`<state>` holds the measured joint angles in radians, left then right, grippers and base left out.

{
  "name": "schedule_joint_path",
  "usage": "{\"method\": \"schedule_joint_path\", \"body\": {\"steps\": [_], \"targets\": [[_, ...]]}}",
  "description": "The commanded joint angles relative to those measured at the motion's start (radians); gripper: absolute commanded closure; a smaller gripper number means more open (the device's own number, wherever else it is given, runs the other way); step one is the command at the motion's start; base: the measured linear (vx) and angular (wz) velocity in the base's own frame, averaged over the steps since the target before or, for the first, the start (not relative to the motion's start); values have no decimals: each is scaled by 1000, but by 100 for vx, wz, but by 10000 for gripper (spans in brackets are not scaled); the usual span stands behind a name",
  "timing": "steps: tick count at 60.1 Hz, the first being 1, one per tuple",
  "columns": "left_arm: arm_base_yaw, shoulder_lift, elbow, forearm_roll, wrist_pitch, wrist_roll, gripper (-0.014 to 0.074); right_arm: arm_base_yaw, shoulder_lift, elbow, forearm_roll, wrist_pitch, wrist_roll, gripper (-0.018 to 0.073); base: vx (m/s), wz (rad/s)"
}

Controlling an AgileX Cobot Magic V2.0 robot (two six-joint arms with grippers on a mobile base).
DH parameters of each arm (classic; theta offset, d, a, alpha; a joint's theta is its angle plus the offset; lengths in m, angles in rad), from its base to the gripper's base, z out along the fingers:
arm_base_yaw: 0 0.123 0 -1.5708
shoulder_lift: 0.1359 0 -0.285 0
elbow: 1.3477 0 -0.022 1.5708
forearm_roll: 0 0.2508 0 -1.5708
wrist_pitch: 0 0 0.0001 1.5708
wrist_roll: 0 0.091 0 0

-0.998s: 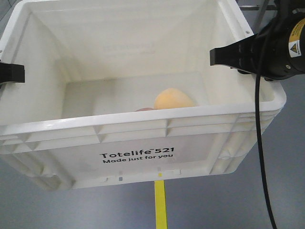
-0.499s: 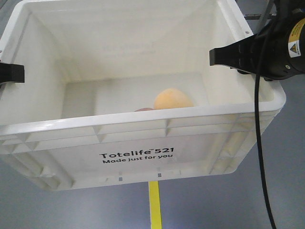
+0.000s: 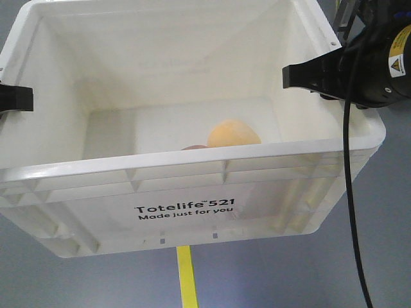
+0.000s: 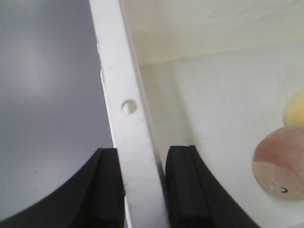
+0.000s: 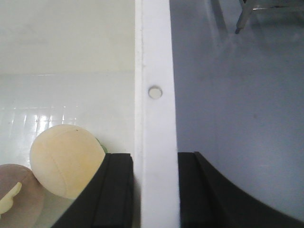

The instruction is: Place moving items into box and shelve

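The box (image 3: 192, 160), a white crate printed "Totelife 521", hangs above the floor between my two arms. Both moving items lie on its bottom: a yellow-orange one (image 3: 233, 133) and, mostly hidden behind the near wall, a pinkish one (image 3: 194, 147). My left gripper (image 4: 145, 156) is shut on the box's left rim (image 4: 128, 85), one finger outside and one inside. The pinkish item (image 4: 280, 161) lies to its right. My right gripper (image 5: 156, 159) is shut on the right rim (image 5: 154, 57). The yellow item (image 5: 64, 159) lies below and to the left of its inner finger.
Grey floor lies under the box, with a yellow stripe (image 3: 186, 276) running toward me below the near wall. A metal frame leg (image 5: 244, 14) stands on the floor beyond the box's right side. A black cable (image 3: 350, 192) hangs from the right arm.
The yellow floor stripe has slid left under the box in the front view. The box, both grippers and the items hold the same places in the view.
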<state>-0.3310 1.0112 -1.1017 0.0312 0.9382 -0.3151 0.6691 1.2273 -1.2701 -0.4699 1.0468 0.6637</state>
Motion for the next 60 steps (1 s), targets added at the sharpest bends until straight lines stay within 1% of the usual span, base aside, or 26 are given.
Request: {"method": "schedule_joint_path", "body": {"steps": [1,18,32,60], "targets": [[-6,-31,-41,-6,-135,28,492,-3,-36,-41,-122,-112,-4,489,40,-20],[-6,-31,-41,-6,-135,28,492,-3,-36,-41,-122,-112,-4,489,39,-24],[-6,-31,-41,-6,-135,28,492,-3,-36,-41,-122,-112,-4,489,37,-37],[-6,-31,-41,-6,-135,28,492,-3,-36,-41,-122,-112,-4,489,32,-59]]}}
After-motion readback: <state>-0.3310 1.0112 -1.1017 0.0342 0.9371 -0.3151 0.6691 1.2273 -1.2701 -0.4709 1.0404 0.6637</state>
